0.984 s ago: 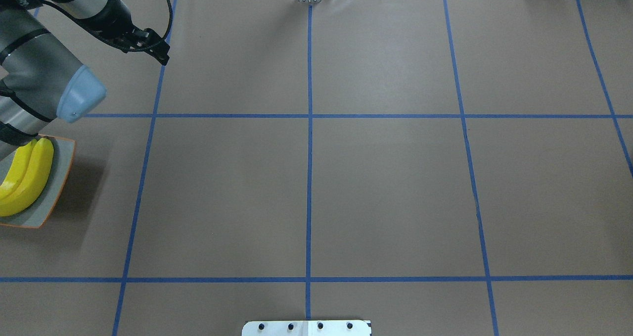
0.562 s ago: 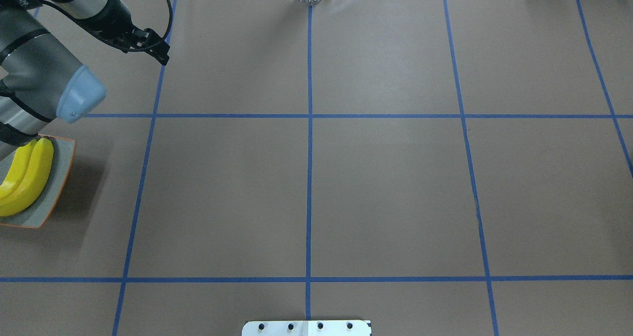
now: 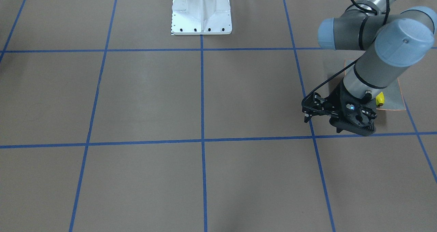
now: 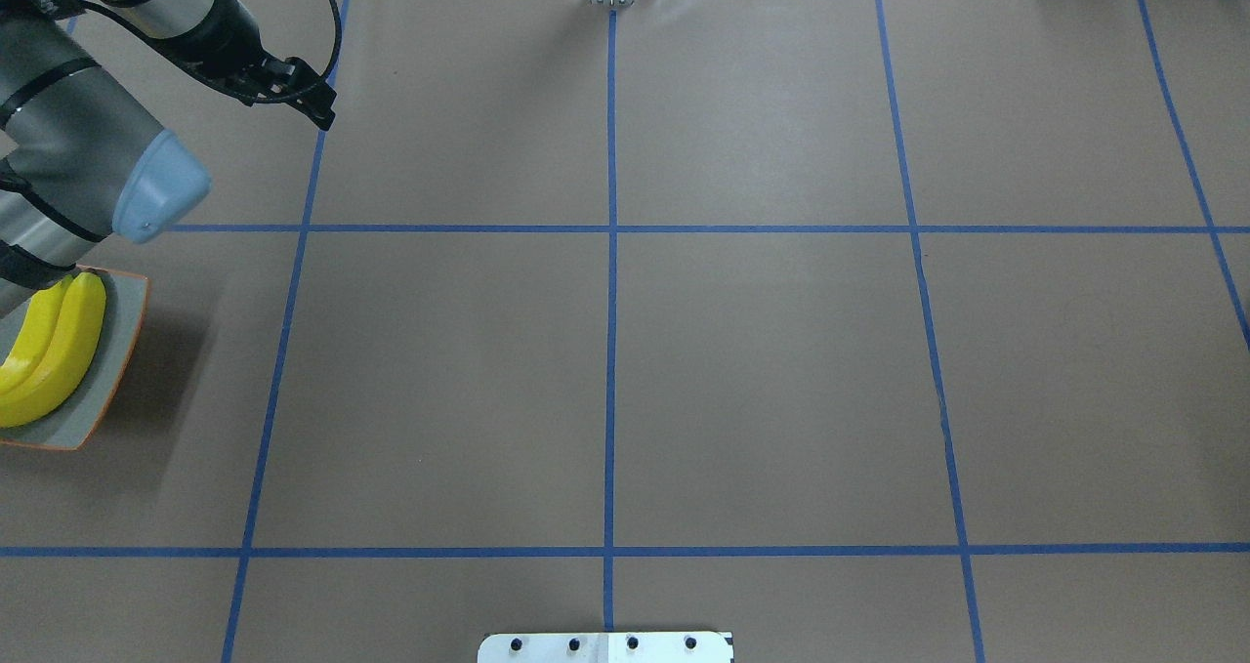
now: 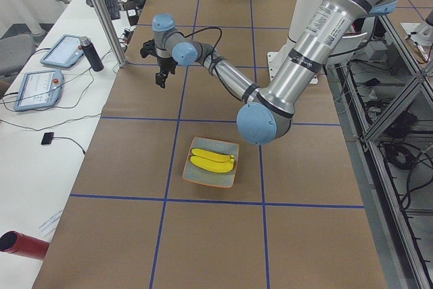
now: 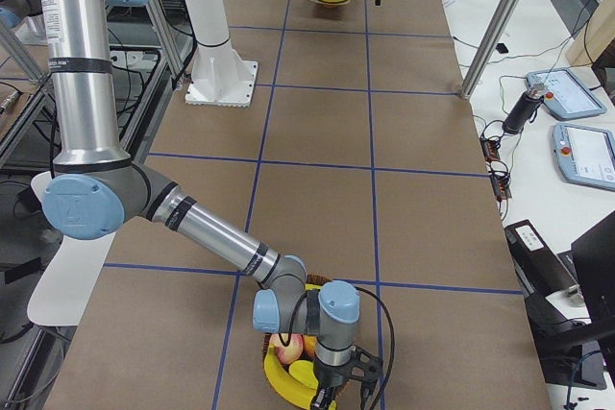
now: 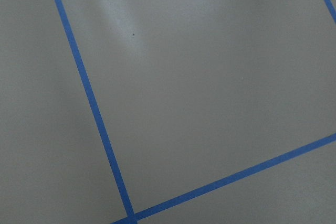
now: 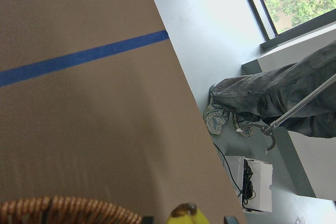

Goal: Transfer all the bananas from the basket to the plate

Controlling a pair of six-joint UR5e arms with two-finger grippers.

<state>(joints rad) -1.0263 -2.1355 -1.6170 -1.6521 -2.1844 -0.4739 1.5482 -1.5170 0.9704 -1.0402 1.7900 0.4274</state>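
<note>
Two bananas (image 5: 212,161) lie side by side on the plate (image 5: 201,179), at the left edge of the overhead view, half tucked under the left arm's elbow. Another banana (image 6: 285,382) curls in the basket (image 8: 68,209) at the bottom of the right-side view. The right gripper (image 6: 338,396) points down over it; its jaws are half open, but whether they are moving cannot be judged. The left arm stretches toward the overhead view's upper left. The left gripper (image 4: 320,114) hangs tilted above the desk (image 4: 762,370) by a blue tape line (image 4: 293,282), with its jaws wide open.

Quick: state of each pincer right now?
Left pincer: nothing in it; wide open.
Right pincer: down at the basket; half open; whether it is moving cannot be told.
</note>
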